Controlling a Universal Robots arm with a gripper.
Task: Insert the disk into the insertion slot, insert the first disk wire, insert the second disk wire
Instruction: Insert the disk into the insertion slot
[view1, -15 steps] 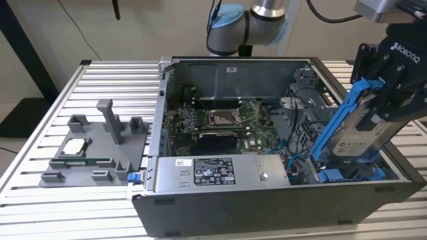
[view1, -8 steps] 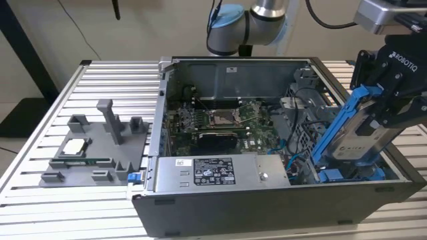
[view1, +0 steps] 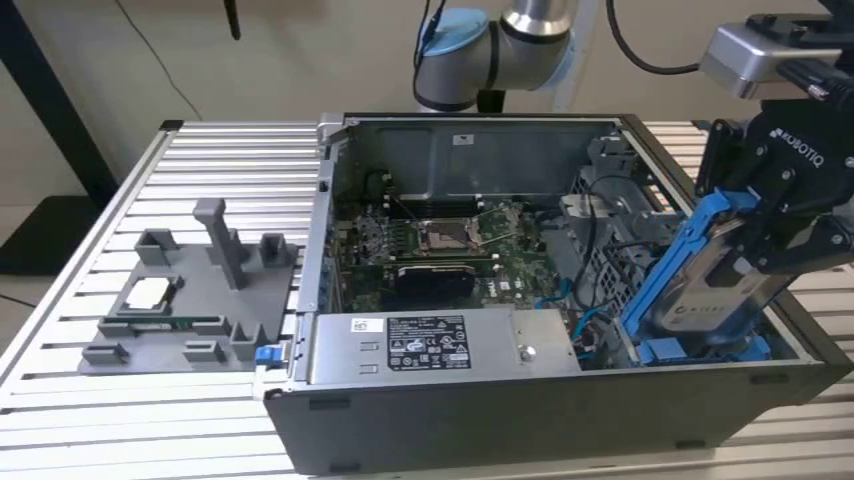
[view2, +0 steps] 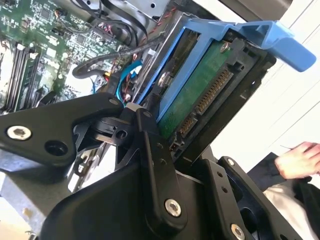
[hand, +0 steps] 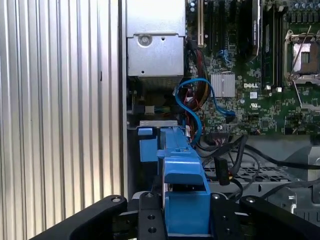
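Observation:
The disk (view1: 714, 285), silver with a white label, sits in a bright blue carrier and stands tilted inside the open computer case at the exterior view's right. My gripper (view1: 763, 245) is shut on its upper part. The disk's lower end rests at the insertion slot (view1: 667, 352), a grey metal bay with blue parts in the case's near right corner. In the second wrist view the disk (view2: 200, 95) shows its green circuit board and connector between my black fingers (view2: 152, 150). The first wrist view has the blue carrier (hand: 182, 175) in my gripper (hand: 185, 217). A blue wire (hand: 192, 97) loops beside the bay.
A grey power-supply box (view1: 427, 345) lies along the case's near wall, with the green motherboard (view1: 441, 245) behind it. A grey fixture (view1: 187, 290) holding small parts sits on the slatted table at the exterior view's left. A person's hand (view2: 300, 157) is beyond the case.

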